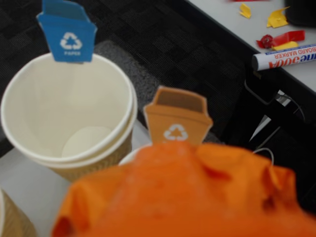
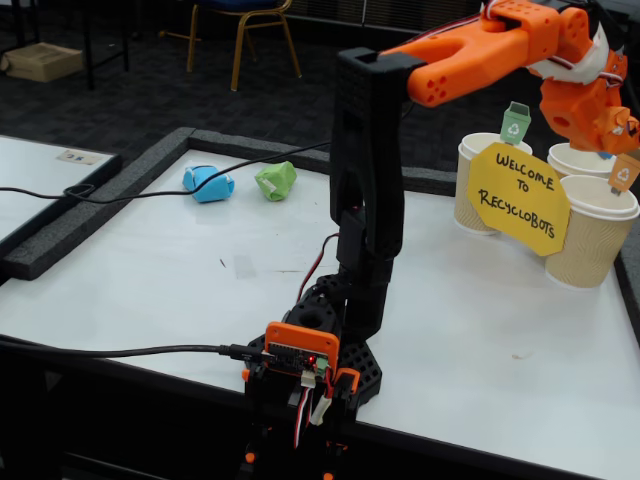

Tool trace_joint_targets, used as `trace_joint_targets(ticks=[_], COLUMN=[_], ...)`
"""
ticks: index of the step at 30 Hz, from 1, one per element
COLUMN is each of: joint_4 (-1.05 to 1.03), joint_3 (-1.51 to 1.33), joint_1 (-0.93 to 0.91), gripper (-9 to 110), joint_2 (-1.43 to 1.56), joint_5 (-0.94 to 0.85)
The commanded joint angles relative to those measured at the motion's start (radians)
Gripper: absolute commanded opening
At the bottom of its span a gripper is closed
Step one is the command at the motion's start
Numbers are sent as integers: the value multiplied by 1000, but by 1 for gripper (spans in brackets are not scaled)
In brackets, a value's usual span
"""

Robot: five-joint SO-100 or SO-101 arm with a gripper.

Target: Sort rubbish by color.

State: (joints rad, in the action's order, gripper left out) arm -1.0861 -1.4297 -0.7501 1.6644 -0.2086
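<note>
The light blue rubbish lump [image 2: 208, 183] and the green rubbish lump [image 2: 276, 180] lie side by side on the white table's far left part in the fixed view. My orange gripper [image 2: 603, 128] hangs far from them, over the paper cups at the right. A blurred, lumpy orange mass [image 1: 197, 197] fills the bottom of the wrist view. I cannot tell whether it is a jaw or something held. It sits just above the orange bin tag [image 1: 177, 121]. Left of that tag stands an empty cup [image 1: 44, 98] with a blue bin tag [image 1: 67, 34].
Three beige cups stand at the right: one with a green tag [image 2: 480, 190], one behind [image 2: 570, 160], and one with an orange tag [image 2: 590, 245]. A yellow sign [image 2: 518, 197] leans against them. A cable [image 2: 120, 195] crosses the table's left. A marker [image 1: 284, 57] lies on another desk.
</note>
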Motion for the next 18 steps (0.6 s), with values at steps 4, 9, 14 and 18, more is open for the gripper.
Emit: trace_joint_targets(ticks=[4, 9, 14, 18], joint_4=[28, 17, 8, 6], joint_3=[138, 137, 123, 109], joint_1=[-49, -51, -51, -51], gripper=[8, 11, 14, 17], joint_2=[26, 26, 26, 28], joint_5=[-20, -20, -20, -20])
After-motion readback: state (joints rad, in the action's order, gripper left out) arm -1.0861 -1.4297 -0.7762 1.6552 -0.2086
